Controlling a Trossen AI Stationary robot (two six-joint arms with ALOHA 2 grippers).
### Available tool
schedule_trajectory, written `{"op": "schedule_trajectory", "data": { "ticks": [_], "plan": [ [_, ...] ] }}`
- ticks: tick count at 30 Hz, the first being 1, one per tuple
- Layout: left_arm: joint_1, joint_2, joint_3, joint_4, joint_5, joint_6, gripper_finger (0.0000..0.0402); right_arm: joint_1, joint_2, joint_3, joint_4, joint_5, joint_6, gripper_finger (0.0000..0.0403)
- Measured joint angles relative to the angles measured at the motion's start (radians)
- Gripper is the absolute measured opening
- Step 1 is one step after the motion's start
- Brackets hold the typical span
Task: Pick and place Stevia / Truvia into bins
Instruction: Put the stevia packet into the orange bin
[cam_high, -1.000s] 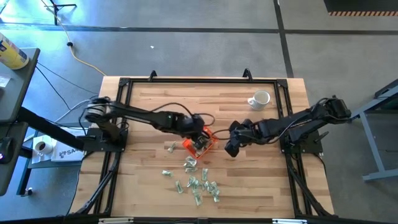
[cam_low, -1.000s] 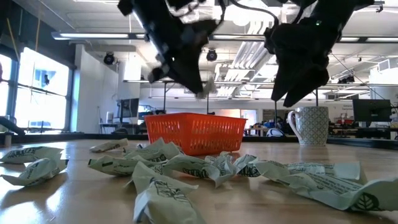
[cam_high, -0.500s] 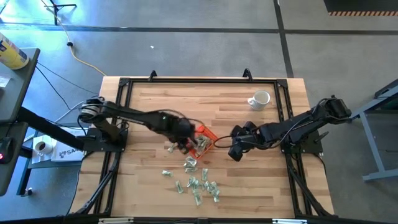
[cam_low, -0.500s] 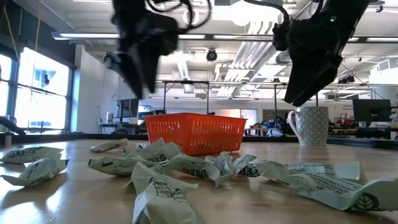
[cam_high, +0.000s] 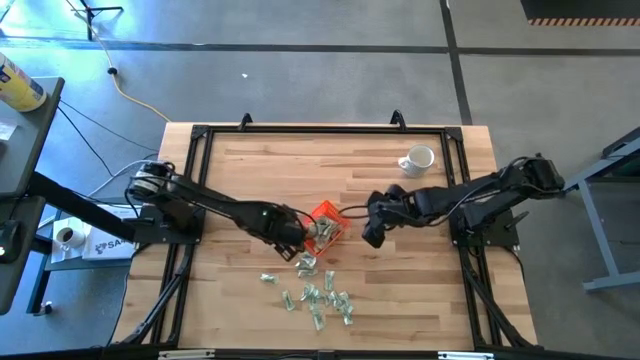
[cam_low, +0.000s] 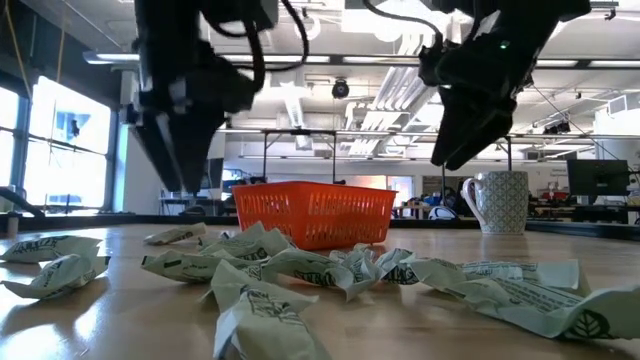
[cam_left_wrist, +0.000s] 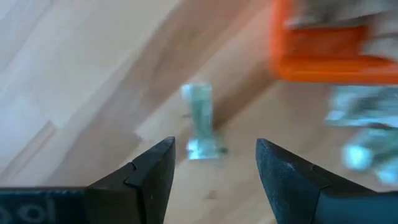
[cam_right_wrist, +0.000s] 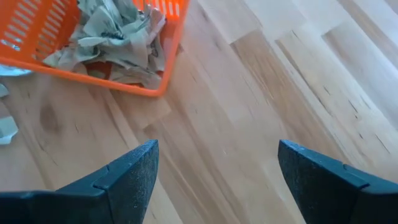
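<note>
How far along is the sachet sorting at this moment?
Partly done: crumpled sachets already fill the orange tray. In hand: nothing. The left pincer is open over a lone sachet beside the tray; the right pincer waits open. Left: the loose pile on the table.

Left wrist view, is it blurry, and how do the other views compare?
Left wrist view: motion-smeared, the orange tray and a sachet soft-edged. Right wrist view: mostly crisp. Low view: near sachets soft, arms dark against bright ceiling lights. High view: even light.
</note>
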Motion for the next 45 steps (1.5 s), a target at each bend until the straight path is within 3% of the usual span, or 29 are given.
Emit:
{"op": "schedule_trajectory", "data": {
  "ticks": [5,16,20,27,34,39,45],
  "plan": [
    [0.045,0.029,-0.029,0.009,0.033,0.036,0.0257,-0.007,0.000,0.000,0.007,-0.031,-0.008,0.0318],
    [0.114,0.031,-0.178,0.206,0.147,0.161,0.0241,0.016,0.000,0.000,-0.002,-0.037,0.046,0.0318],
    [0.113,0.030,-0.200,0.191,0.134,0.206,0.0182,0.024,0.000,0.000,-0.034,-0.037,0.071,0.0318],
    [0.112,0.028,-0.202,0.136,0.112,0.300,0.0025,0.051,0.000,0.000,-0.090,-0.027,0.099,0.0319],
    [0.143,-0.058,-0.150,0.060,0.108,0.265,0.0055,0.109,-0.001,0.000,-0.111,-0.004,0.167,0.0319],
    [0.138,-0.127,-0.041,0.277,0.077,0.316,0.0020,0.163,-0.001,0.000,-0.150,0.047,0.255,0.0319],
    [0.159,-0.078,0.011,0.548,0.087,0.367,0.0045,0.214,-0.002,0.000,-0.159,0.065,0.331,0.0319]
  ]
}}
